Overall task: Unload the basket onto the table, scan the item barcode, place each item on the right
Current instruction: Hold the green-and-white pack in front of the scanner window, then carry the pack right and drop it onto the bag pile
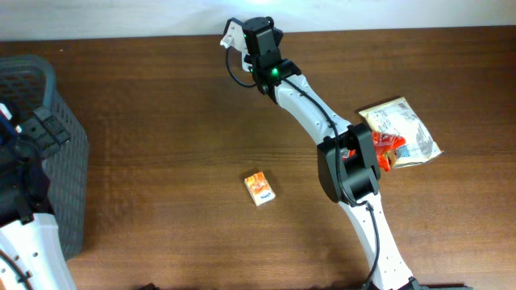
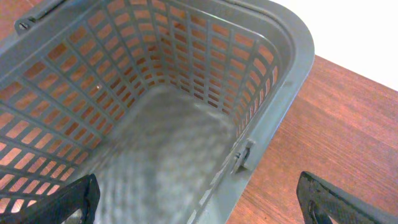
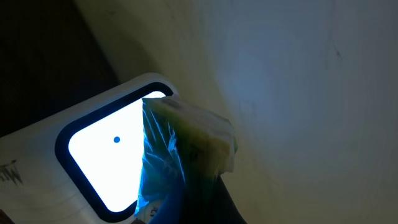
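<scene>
Desk (image 1: 161,161), dark wood. Grey basket (image 1: 48,121) sat at the left edge, and nothing showed inside it in the left wrist view. The right arm (image 1: 306,105) was stretched on a diagonal from the near right corner up to the middle of the far edge, almost fully extended, with the wrist turned toward the wall. The left arm (image 1: 32,234) was parked at the near left, well apart from the action. The left claw (image 2: 199,199) hung above the basket with its jaws wide and held nothing. A snack bag (image 1: 401,133) lay at the right edge and a small orange box (image 1: 259,188) mid-desk, neither being touched.

The white scanner (image 1: 232,34) stood at the far edge, just beside the right claw (image 1: 244,42). That claw was clamped tight on the item (image 3: 193,140), a small greenish wrapped packet. The item was up against the right side of the scanner's lit window (image 3: 106,155), overlapping it, with its long axis running from the claw up toward the window. Whether the barcode faced the glass could not be told. Probably the scan step itself; any next move would turn on tilting the item squarer to the window.
</scene>
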